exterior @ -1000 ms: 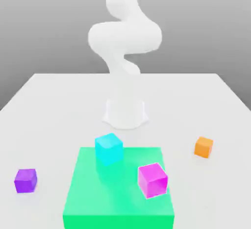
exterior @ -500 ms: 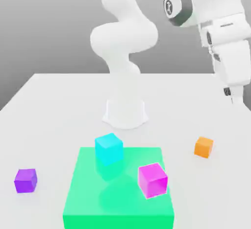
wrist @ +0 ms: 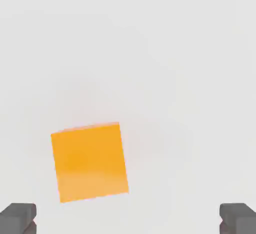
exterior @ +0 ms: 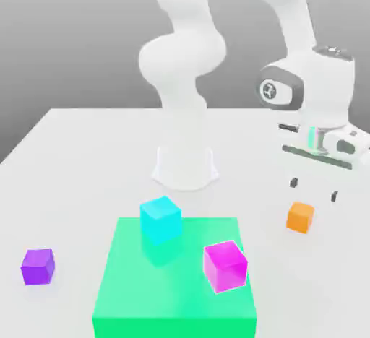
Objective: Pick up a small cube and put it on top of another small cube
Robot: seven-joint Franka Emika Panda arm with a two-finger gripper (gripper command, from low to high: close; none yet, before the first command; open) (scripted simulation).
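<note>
The gripper (exterior: 313, 190) hangs above the orange cube (exterior: 300, 217) with jaws wide and holding nothing. The cube sits on the table (exterior: 87, 156) (near the exterior view's right). Grasp, lift and stacking on the purple cube (exterior: 37, 266) are all not yet done.
</note>
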